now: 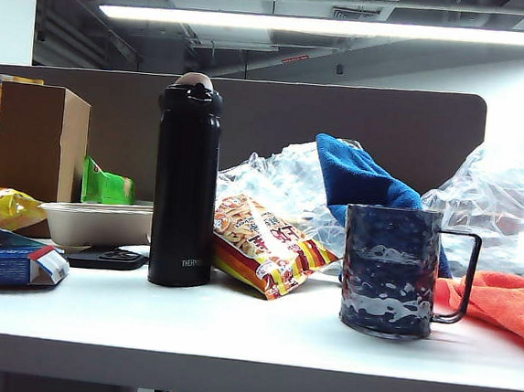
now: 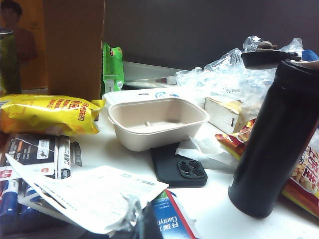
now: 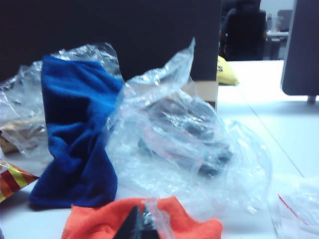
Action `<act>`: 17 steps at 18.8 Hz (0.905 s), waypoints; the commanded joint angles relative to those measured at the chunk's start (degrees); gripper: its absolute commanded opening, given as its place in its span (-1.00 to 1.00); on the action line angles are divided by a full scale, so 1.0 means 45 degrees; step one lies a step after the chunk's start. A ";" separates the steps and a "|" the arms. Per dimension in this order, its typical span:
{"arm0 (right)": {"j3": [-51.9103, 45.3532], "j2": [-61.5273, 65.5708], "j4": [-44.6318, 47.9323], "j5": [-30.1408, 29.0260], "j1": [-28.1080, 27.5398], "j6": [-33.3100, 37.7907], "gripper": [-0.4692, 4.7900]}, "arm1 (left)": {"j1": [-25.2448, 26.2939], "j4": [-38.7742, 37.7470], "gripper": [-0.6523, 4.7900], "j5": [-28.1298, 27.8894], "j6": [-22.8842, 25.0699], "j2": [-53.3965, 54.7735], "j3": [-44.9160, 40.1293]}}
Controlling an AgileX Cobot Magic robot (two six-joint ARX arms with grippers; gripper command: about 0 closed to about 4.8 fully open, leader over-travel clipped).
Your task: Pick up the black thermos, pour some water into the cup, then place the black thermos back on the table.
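thermos (image 1: 186,185): one, black, "THERMOS" near base, upright on table (image 1: 250,337), left of middle | cup (image 1: 390,271): one, blue, right | snack bag (image 1: 262,244): one, between them | left gripper, right gripper: unseen, both closed, empty

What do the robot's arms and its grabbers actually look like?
Little shows. No arm appears in the exterior view. Each wrist view catches only a black, pointed tip: the left gripper by the printed papers, the right gripper by the orange cloth. No cables or markings are visible.
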 commanded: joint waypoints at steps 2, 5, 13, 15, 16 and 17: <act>-0.0063 -0.0005 -0.0078 0.0000 0.0015 -0.0005 -0.82 | 0.0015 0.0165 -0.78 -0.0039 0.0005 0.0010 0.0015; -0.0063 0.0000 -0.0146 -0.0015 0.0019 0.0330 -0.82 | 0.0015 0.0165 -0.78 -0.0029 -0.0005 0.0010 0.0015; 0.0947 0.0000 0.0170 -0.1593 0.0058 0.0899 1.00 | 0.0010 0.0544 1.00 0.1302 -0.0855 0.0015 0.0729; 0.2312 0.0029 -0.1370 -0.2064 0.0058 0.0845 1.00 | 0.0015 0.0578 1.00 0.2263 -0.0845 0.0024 0.1360; 0.2812 0.0136 -0.1807 -0.2142 0.0058 0.0845 1.00 | 0.0010 0.0597 1.00 0.2735 -0.0850 0.0039 0.1588; 0.3551 0.0423 -0.2331 -0.2807 0.0058 0.0845 1.00 | 0.0010 0.0588 1.00 0.3279 -0.0850 0.0078 0.1919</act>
